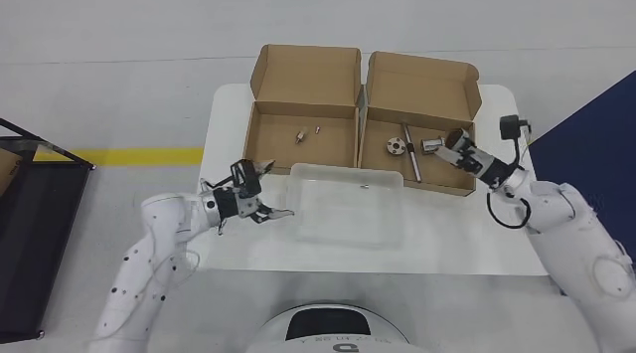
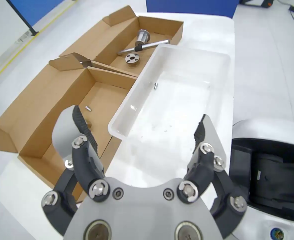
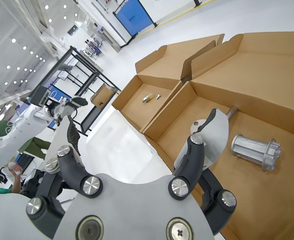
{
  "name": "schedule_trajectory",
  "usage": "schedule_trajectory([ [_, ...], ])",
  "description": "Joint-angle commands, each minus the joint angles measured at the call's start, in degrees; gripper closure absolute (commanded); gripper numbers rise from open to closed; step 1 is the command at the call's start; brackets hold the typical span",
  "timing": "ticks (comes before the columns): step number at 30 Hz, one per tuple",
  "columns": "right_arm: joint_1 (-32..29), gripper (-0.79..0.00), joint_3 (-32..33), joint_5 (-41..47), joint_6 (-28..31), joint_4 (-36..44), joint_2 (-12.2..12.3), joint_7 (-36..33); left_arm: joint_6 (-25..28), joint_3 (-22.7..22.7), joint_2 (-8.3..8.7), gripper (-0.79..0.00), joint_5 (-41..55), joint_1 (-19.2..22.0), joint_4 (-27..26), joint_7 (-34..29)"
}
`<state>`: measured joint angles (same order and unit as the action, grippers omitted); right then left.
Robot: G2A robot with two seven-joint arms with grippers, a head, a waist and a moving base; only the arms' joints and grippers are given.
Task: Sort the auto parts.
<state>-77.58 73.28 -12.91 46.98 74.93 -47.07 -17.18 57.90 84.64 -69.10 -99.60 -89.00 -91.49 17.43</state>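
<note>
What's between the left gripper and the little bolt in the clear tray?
Just the tray's end wall and its bare floor; the left wrist view shows it.

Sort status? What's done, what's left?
Done: two small fasteners lie in the left cardboard box; flange disc, rod and ribbed hub in the right cardboard box. In hand: nothing; left pincer and right pincer both open. Left: one small pin in the clear tray.
</note>
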Motion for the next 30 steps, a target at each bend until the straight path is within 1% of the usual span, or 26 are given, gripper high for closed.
schedule_trajectory([
  [1,0.32,-0.785,-1.39,-4.92,-3.43,2.11,-0.37,0.17,0.1,1.57,0.69,-0.785,-1.67,-1.0,2.05,7.09],
  [3,0.23,-0.785,-2.66,-8.74,-7.16,4.23,-0.83,1.7,0.1,1.8,1.35,-0.785,-3.43,-0.86,4.25,12.2],
  [5,-0.02,-0.785,-3.0,-9.47,-8.16,4.9,-1.01,2.52,0.1,0.11,2.05,-0.785,-5.21,0.61,7.18,15.19],
  [12,-0.02,-0.785,-3.0,-9.47,-8.16,4.9,-1.01,2.52,0.1,0.11,2.05,-0.785,-5.21,0.61,7.18,15.19],
  [14,0.24,-0.785,-3.35,-11.01,-9.45,5.6,-1.02,1.27,0.1,0.11,2.05,-0.785,-5.21,0.61,7.18,15.19],
  [16,1.0,-0.785,-5.25,-16.59,-17.16,10.72,-1.31,-2.79,0.1,0.11,2.05,-0.785,-5.21,0.61,7.18,15.19],
  [18,-0.05,-0.785,-6.98,-22.19,-22.94,16.47,-1.54,-4.4,0.1,0.11,2.05,-0.785,-5.21,0.61,7.18,15.19],
  [21,-1.73,-0.785,-8.74,-26.02,-24.16,22.11,-1.63,-7.33,0.1,0.11,2.05,-0.785,-5.21,0.61,7.18,15.19],
  [24,-1.81,-0.785,-11.07,-29.93,-29.07,25.73,-2.0,-12.24,0.1,0.11,2.05,-0.785,-5.21,0.61,7.18,15.19],
  [26,-1.27,-0.68,-13.77,-33.0,-32.51,27.6,-2.55,-14.84,0.1,0.11,2.05,-0.785,-5.21,0.61,7.18,15.19],
  [27,-0.94,-0.594,-15.13,-34.49,-33.69,28.1,-2.85,-15.73,0.1,0.11,2.05,-0.785,-5.21,0.61,7.18,15.19],
  [30,-0.33,-0.511,-18.73,-38.44,-37.22,29.17,-3.75,-16.94,0.1,0.11,2.05,-0.785,-5.21,0.61,7.18,15.19],
])
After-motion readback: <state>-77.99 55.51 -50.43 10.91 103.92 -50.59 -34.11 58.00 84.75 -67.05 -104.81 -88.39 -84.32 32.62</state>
